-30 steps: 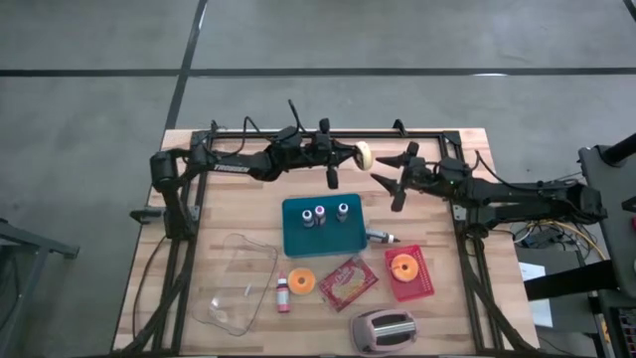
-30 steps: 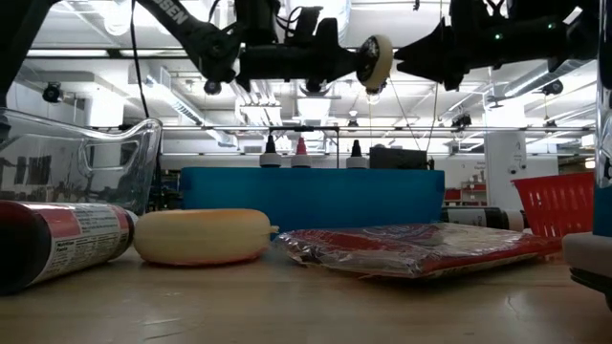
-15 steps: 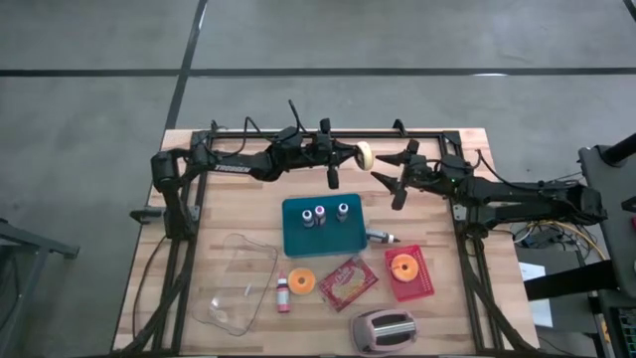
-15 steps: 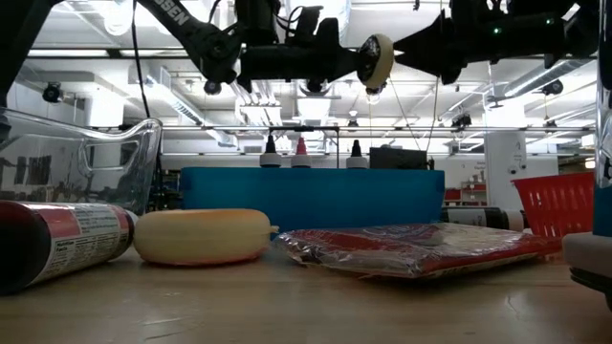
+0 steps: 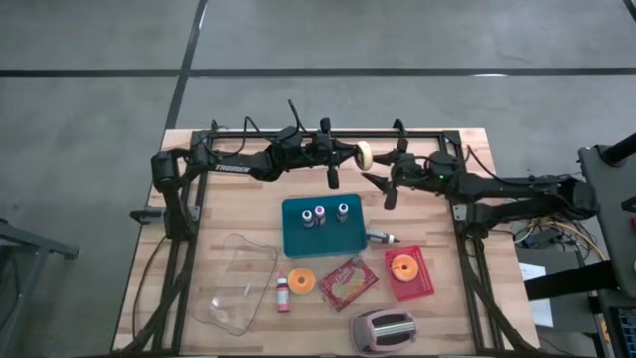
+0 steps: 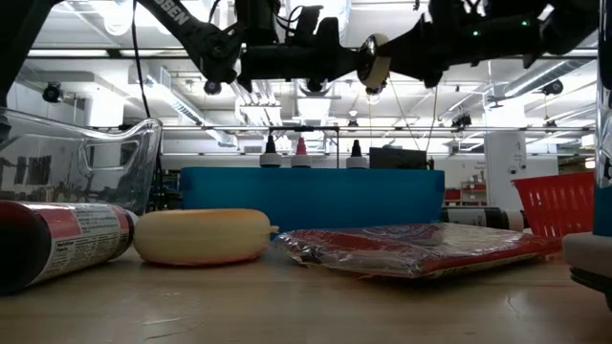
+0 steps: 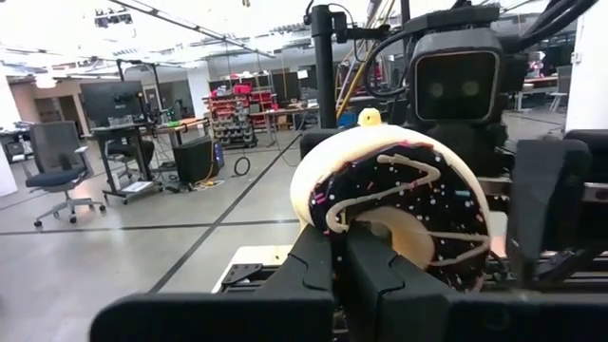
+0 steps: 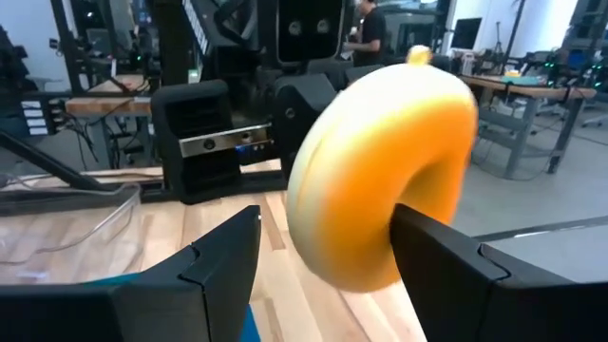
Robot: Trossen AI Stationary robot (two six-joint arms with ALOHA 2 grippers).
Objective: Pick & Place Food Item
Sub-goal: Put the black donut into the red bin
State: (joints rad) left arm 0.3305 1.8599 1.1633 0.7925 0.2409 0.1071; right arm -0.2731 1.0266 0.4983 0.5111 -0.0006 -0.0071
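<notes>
My left tool (image 5: 355, 157) grips the chocolate-iced sprinkled doughnut (image 5: 366, 155); my right tool (image 5: 375, 183) straddles it wide, so I'd close squarely before letting go.

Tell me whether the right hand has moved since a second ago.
Yes. In the high view the right hand has slid left toward the donut that the left hand holds up, judged against the teal tray, and its open fingers now flank it.

Donut (image 6: 374, 60) aloft between two dark end effectors — grip details perhaps hidden.
</notes>
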